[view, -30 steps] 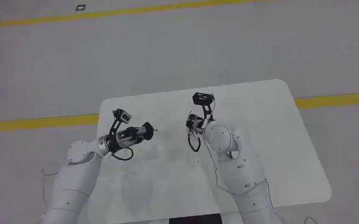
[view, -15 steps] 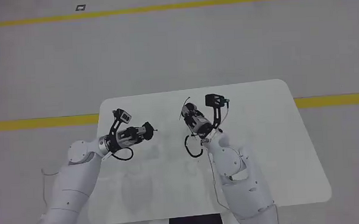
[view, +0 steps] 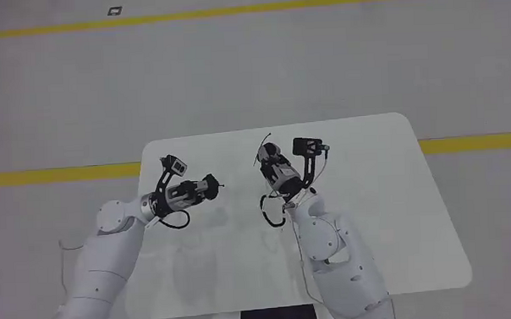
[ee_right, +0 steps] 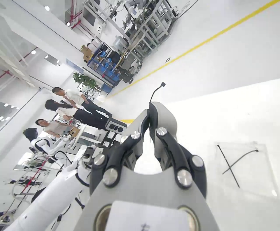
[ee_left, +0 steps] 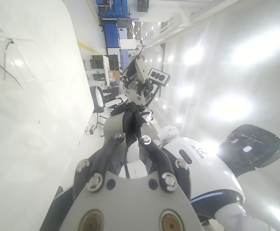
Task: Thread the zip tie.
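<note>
1. The zip tie (ee_right: pixel 154 93) is held clamped in the right gripper (ee_right: pixel 149 116) above the table (view: pixel 393 214), and its head end is left sticking out.
2. The left gripper (ee_left: pixel 131 119) is pressed closed, apart from the right one; whether anything is held there cannot be told.
3. Picking up is judged done. No loop is formed, so the threading is still to be made.
4. Two spare ties (ee_right: pixel 229 166) are laid crossed on the table.
</note>
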Robot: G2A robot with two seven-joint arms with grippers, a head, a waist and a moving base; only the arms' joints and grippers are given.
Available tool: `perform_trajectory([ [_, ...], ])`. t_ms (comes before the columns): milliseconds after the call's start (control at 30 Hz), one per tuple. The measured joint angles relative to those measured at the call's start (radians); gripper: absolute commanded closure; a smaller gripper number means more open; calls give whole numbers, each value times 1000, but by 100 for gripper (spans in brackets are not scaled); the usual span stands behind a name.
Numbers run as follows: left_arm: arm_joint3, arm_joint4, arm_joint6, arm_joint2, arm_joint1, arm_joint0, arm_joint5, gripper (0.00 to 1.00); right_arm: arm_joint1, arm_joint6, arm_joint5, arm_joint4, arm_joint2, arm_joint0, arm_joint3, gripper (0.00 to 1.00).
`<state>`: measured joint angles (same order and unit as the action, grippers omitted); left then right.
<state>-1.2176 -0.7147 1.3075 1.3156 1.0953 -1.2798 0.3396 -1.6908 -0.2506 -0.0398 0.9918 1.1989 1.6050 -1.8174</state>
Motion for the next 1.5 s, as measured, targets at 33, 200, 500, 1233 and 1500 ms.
perform_trajectory([
  [33,-11,-8,-38,-9,4,-7,0,100,2,32,-7,8,-10,5,3,100],
  [200,-30,-11,-157,-24,23,-16,0,100,16,197,38,70,-57,25,18,100],
  [500,-58,76,-250,-16,59,-24,0,100,48,401,161,86,-159,40,59,100],
  [1233,-45,104,-294,-48,99,-27,0,100,65,491,201,80,-222,14,86,100],
  [1500,-47,104,-310,-67,109,-20,0,100,60,532,277,70,-241,-12,126,100],
])
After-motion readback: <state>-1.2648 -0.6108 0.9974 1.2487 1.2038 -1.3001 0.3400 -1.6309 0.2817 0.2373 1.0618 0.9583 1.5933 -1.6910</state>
